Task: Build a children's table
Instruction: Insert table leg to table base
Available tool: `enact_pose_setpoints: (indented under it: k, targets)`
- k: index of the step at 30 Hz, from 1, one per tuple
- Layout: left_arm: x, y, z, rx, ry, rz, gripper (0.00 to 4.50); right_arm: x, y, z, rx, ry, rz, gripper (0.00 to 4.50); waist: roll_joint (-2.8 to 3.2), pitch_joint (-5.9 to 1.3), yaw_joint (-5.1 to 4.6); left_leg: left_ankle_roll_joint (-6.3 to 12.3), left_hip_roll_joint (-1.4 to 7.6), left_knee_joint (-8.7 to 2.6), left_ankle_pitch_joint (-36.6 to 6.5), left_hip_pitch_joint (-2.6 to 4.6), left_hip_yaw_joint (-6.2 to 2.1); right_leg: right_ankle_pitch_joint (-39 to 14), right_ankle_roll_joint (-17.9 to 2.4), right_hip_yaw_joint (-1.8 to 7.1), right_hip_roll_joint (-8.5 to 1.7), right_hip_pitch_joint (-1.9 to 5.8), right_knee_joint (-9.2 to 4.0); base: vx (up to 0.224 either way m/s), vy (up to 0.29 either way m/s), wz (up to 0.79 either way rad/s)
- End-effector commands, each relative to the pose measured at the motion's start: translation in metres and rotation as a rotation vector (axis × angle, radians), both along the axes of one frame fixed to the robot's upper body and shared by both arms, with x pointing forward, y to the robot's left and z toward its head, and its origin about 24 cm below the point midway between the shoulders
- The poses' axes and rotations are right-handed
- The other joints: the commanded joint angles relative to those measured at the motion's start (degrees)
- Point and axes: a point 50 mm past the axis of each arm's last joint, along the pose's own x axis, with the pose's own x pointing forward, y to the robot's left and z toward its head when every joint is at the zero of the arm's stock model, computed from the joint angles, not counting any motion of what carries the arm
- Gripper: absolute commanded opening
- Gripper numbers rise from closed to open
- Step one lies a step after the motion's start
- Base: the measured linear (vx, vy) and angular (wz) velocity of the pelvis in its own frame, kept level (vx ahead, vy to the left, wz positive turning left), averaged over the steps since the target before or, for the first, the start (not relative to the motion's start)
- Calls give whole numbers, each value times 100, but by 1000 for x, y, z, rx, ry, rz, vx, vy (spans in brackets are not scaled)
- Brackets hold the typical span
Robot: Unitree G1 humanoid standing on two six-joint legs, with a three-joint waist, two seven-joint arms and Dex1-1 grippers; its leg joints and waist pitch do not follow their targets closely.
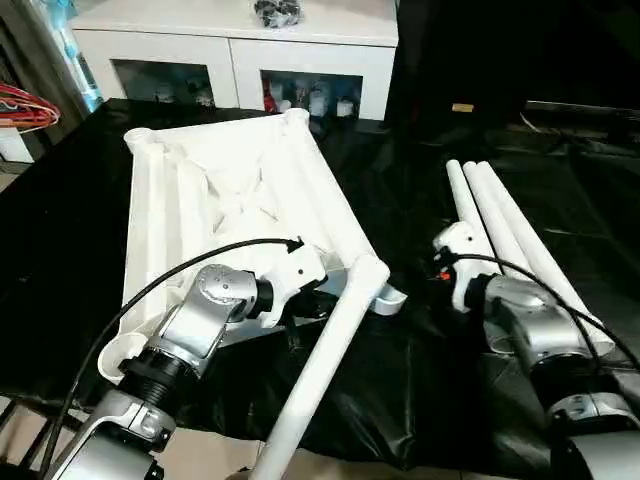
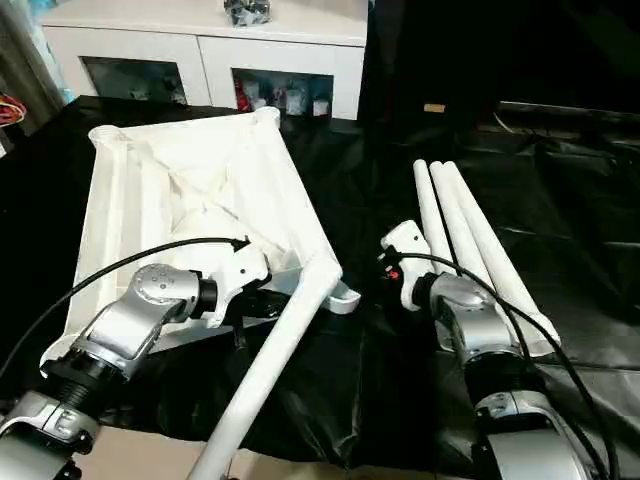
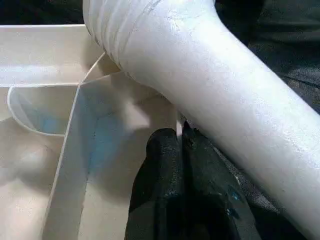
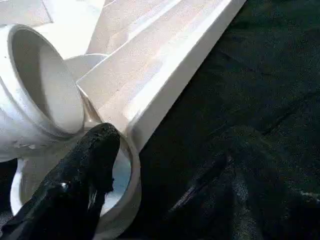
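left gripper (image 3: 182, 150) pinched closed beside leg (image 3: 225, 95); right gripper (image 4: 150, 165) spread over corner socket (image 4: 122, 200).

A black sheet (image 1: 420, 390) covered the table; behind stood a white cabinet (image 1: 240, 40), red hangers (image 1: 25, 108) beside it.

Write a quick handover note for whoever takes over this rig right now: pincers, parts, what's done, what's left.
Left pincer: shut on a thin rib of the tabletop, beside the near corner socket.
Right pincer: one finger shows by that socket; its arm is beside the spare legs.
Tabletop lies underside up on the black sheet.
One leg lies with its end at the near socket, apparently not seated.
Three legs lie together on the right.
Done: nothing fitted that I can confirm.
Left: all four legs.
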Motion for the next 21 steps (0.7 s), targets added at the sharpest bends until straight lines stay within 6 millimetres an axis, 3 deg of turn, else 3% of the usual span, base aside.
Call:
enact_pose_setpoints:
  k: [1,8,10,15,21]
  targets:
    - [-7,-11,1,-6,13,-87,0,7,-5,15,3,-45,-17,378,-56,-368,16,545,308,-351,-781,35,-72,-872,-1491,269,-426,336,-361,0,0,0]
    - [-7,-11,1,-4,12,-87,0,13,-10,23,11,-89,-77,378,-59,-369,26,540,307,-351,-764,30,-74,-870,-1482,267,-429,337,-358,0,0,0]
    - [-7,-10,1,-3,13,-88,0,17,-12,28,29,-111,-117,378,-31,-367,26,523,310,-353,-787,37,-78,-889,-1488,266,-430,328,-361,0,0,0]
    - [-7,-10,1,-1,13,-87,0,24,-16,53,129,-192,-123,428,-53,-370,6,515,302,-350,-799,49,-74,-866,-1494,271,-421,337,-352,0,0,0]
    - [-6,-10,1,0,13,-86,0,23,-14,73,120,-259,-43,441,-49,-378,96,591,306,-333,-685,52,-56,-715,-1484,272,-416,327,-339,0,0,0]
